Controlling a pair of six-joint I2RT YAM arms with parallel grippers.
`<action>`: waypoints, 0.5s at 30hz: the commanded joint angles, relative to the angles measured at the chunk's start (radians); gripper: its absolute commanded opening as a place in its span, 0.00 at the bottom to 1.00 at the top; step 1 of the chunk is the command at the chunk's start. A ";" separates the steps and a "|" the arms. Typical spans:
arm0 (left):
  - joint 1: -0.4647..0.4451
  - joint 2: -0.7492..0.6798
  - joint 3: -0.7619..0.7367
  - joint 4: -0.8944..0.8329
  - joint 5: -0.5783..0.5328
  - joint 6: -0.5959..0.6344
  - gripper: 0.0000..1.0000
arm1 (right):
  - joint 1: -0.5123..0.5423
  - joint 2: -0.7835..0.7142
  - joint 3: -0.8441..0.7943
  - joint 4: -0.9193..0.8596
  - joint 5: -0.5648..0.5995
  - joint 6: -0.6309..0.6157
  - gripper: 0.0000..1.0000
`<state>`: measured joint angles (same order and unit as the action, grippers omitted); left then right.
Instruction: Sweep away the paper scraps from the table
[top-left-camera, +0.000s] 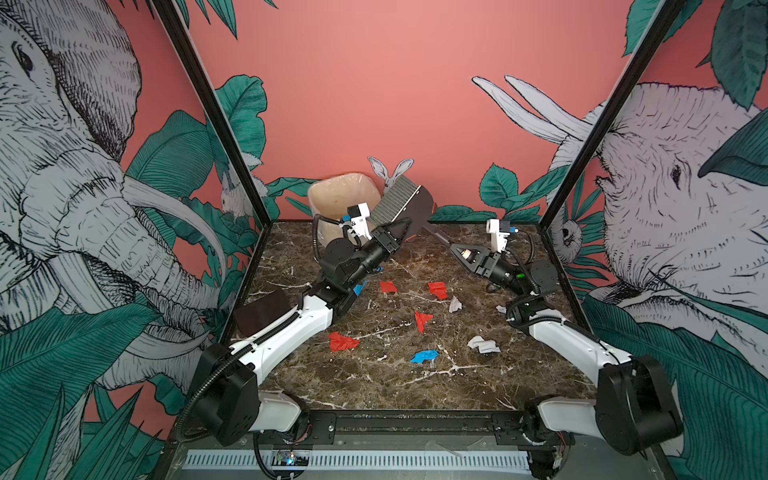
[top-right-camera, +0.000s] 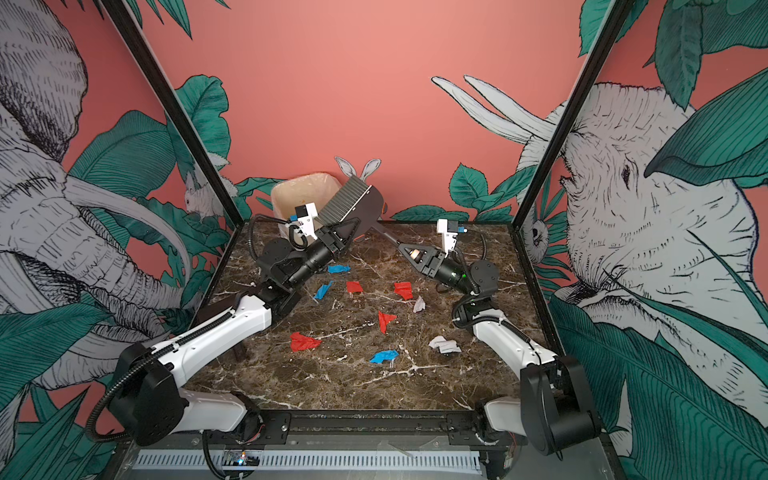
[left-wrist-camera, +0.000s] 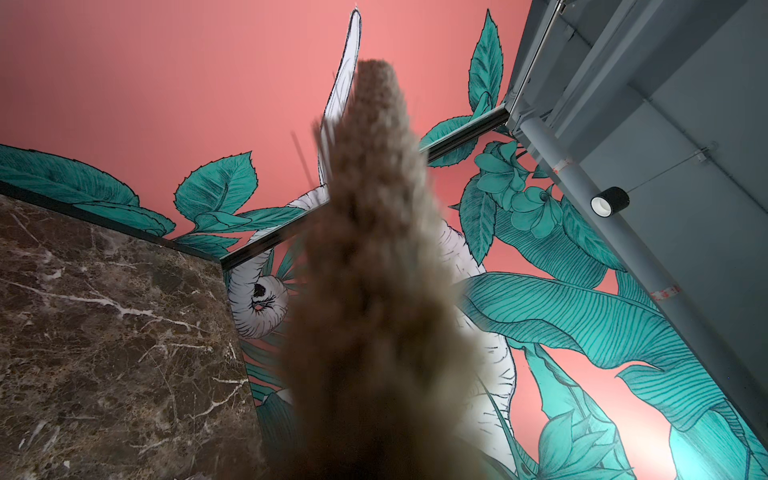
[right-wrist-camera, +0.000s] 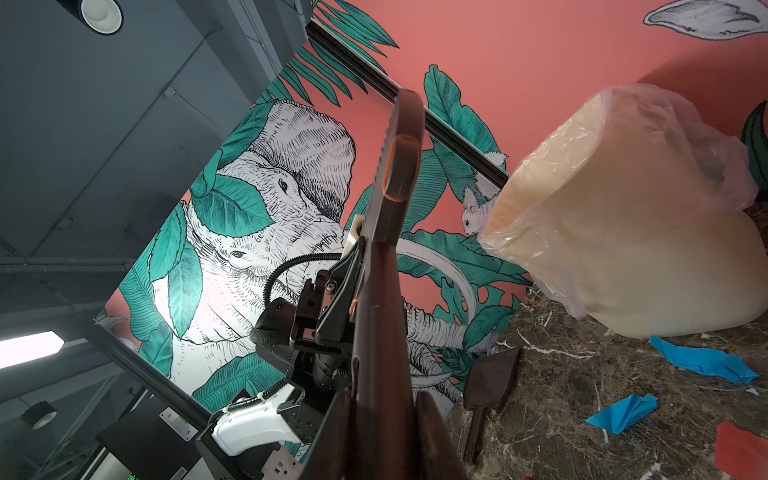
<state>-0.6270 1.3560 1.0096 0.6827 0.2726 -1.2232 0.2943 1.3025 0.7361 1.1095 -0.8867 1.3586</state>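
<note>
Several red, blue and white paper scraps lie across the middle of the table (top-left-camera: 374, 386): red ones (top-left-camera: 389, 286) (top-left-camera: 343, 342), a blue one (top-left-camera: 424, 356), white ones (top-left-camera: 483, 345). My left gripper (top-left-camera: 401, 226) is raised at the back, shut on a brush (top-left-camera: 395, 201); its grey bristles (left-wrist-camera: 374, 291) fill the left wrist view and hide the jaws. The brush has a dark head. My right gripper (top-left-camera: 454, 247) is shut on its handle (right-wrist-camera: 382, 332), which runs between the fingers (right-wrist-camera: 436, 436).
A cream plastic-lined bin (top-left-camera: 332, 193) stands at the back left, just behind the brush. Two blue scraps (top-right-camera: 338, 269) (top-right-camera: 323, 289) lie beside the left arm. A dark flat shape (top-left-camera: 262, 309) shows at the table's left wall. Patterned walls close in three sides.
</note>
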 joint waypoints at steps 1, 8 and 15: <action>-0.013 -0.008 0.005 -0.057 0.050 0.068 0.00 | 0.004 -0.016 0.056 0.082 0.046 0.035 0.00; -0.011 -0.019 0.012 -0.089 0.047 0.096 0.39 | 0.003 -0.045 0.059 0.009 0.051 -0.019 0.00; -0.002 -0.041 0.018 -0.141 0.040 0.121 0.96 | -0.002 -0.089 0.068 -0.112 0.064 -0.092 0.00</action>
<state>-0.6270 1.3556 1.0100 0.5766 0.2909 -1.1309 0.2935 1.2549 0.7609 0.9775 -0.8600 1.2903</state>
